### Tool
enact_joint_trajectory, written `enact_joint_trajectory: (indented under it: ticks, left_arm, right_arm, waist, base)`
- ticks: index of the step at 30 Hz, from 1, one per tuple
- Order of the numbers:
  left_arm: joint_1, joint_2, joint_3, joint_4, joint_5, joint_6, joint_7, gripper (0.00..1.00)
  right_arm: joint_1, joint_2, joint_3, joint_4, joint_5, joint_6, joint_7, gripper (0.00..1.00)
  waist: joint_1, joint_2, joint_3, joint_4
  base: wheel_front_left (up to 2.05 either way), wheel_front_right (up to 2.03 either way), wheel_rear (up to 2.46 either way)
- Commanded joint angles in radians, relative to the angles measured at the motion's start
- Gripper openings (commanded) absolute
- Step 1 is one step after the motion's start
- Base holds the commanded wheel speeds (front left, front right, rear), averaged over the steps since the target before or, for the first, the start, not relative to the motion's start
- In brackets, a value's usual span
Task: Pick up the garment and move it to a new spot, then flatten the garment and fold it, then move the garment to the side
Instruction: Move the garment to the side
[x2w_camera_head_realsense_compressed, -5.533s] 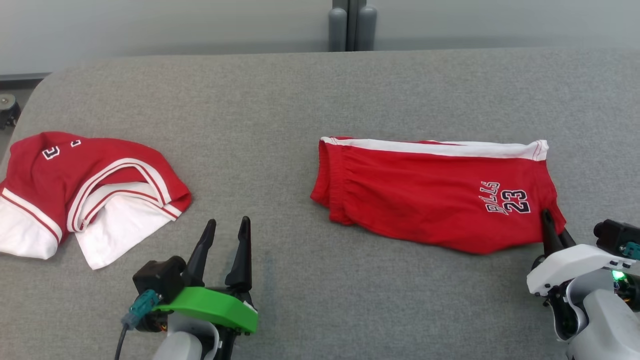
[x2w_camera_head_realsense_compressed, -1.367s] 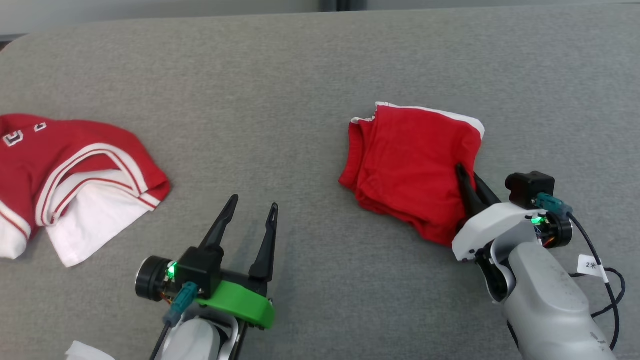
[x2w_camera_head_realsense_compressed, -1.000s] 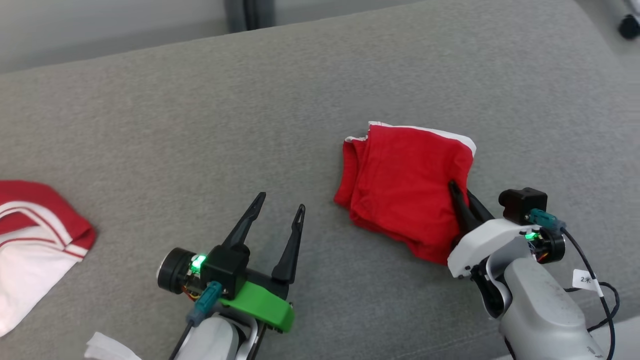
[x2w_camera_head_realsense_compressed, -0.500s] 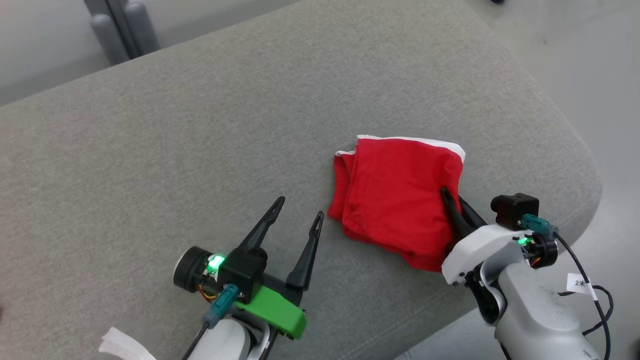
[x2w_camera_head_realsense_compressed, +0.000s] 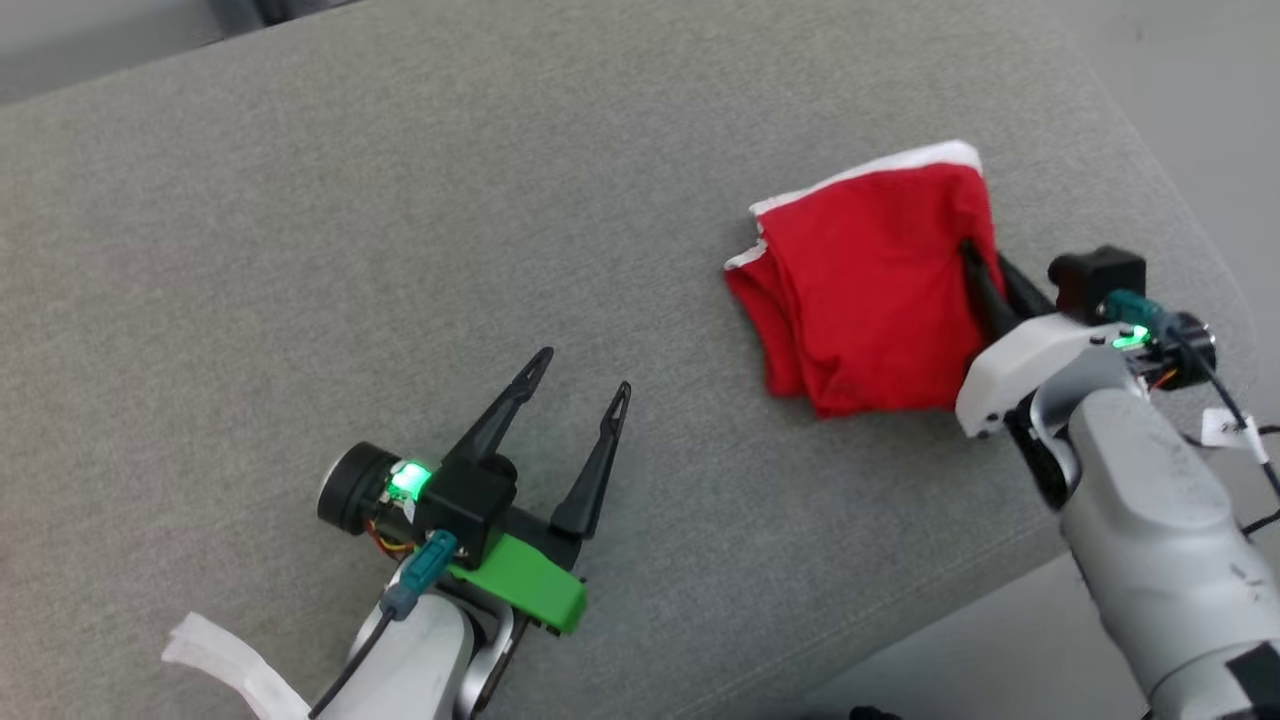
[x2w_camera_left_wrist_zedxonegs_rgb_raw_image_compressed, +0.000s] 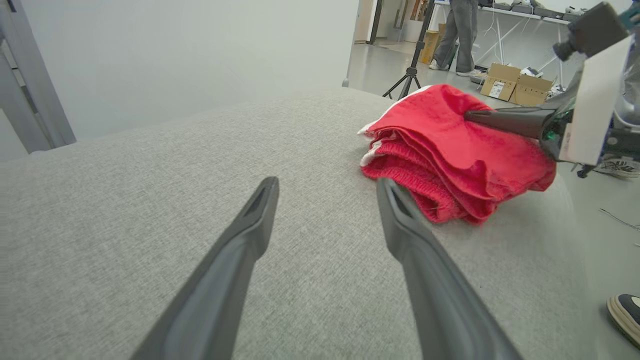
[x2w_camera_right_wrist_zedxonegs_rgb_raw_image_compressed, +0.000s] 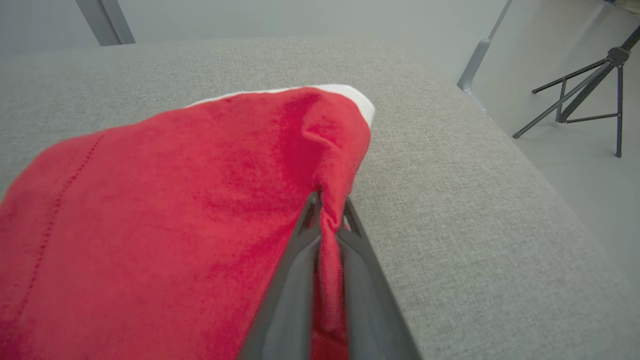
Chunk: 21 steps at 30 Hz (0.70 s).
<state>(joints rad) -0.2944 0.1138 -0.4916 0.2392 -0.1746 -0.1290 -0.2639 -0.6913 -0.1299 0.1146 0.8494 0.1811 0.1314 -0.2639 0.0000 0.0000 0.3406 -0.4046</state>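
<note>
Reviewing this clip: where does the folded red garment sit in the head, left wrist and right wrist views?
Head view: garment at upper right.
Left wrist view: garment right of centre, in the upper half.
Right wrist view: garment across the left and centre, down to the bottom edge.
Shared landmark: the right gripper shut on the garment's edge, entering from the right in the left wrist view and from bottom centre in its own.

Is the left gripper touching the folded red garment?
No, the left gripper stands open over the grey surface, apart from the red garment.
</note>
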Motion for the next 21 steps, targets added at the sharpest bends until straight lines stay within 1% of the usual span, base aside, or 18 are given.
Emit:
enact_joint_trajectory:
  ticks: [1,6,11,14,16,18,19,20,21]
  left_arm:
    - [-0.030,0.017,-0.001,-0.005,0.006,-0.003,-0.001,1.00]
    - [-0.072,0.034,-0.011,-0.021,0.008,-0.003,-0.001,1.00]
    - [-0.116,0.043,-0.027,-0.040,0.009,-0.003,-0.001,1.00]
    - [-0.137,0.047,-0.039,-0.046,0.007,-0.003,-0.001,1.00]
    - [-0.147,0.048,-0.035,-0.048,0.005,-0.003,-0.001,1.00]
    - [-0.152,0.046,-0.029,-0.047,0.004,-0.003,-0.001,1.00]
    - [-0.153,0.046,-0.025,-0.046,0.003,-0.003,0.000,1.00]
    - [-0.155,0.046,-0.023,-0.045,0.003,-0.003,-0.001,1.00]
    - [-0.157,0.045,-0.019,-0.043,0.003,-0.003,-0.001,1.00]
  right_arm:
    - [-0.049,-0.022,-0.009,0.018,-0.023,-0.002,-0.001,0.00]
    - [-0.184,-0.109,-0.060,0.099,-0.097,-0.002,-0.001,0.00]
    - [-0.300,-0.225,-0.155,0.187,-0.202,-0.002,0.007,0.00]
    - [-0.344,-0.281,-0.218,0.218,-0.264,-0.002,0.022,0.00]
    - [-0.367,-0.308,-0.265,0.231,-0.299,-0.002,0.032,0.00]
    - [-0.376,-0.321,-0.304,0.236,-0.344,-0.002,0.043,0.00]
    - [-0.383,-0.328,-0.333,0.237,-0.360,-0.002,0.045,0.13]
    - [-0.387,-0.333,-0.355,0.235,-0.379,-0.002,0.050,0.45]
    - [-0.390,-0.334,-0.385,0.232,-0.396,-0.002,0.052,1.00]
  waist:
    - [0.0000,0.0000,0.094,0.084]
    - [0.0000,0.0000,0.162,0.135]
    - [0.0000,0.0000,0.214,0.184]
    - [0.0000,0.0000,0.235,0.207]
    - [0.0000,0.0000,0.246,0.218]
    - [0.0000,0.0000,0.253,0.226]
    - [0.0000,0.0000,0.255,0.228]
    - [0.0000,0.0000,0.256,0.230]
    - [0.0000,0.0000,0.257,0.232]
  base:
    - [0.00,0.00,0.00]
    - [0.00,0.00,0.00]
    - [0.00,0.00,0.00]
    - [0.00,0.00,0.00]
    - [0.00,0.00,0.00]
    - [0.00,0.00,0.00]
    - [0.00,0.00,0.00]
    - [0.00,0.00,0.00]
    - [0.00,0.00,0.00]
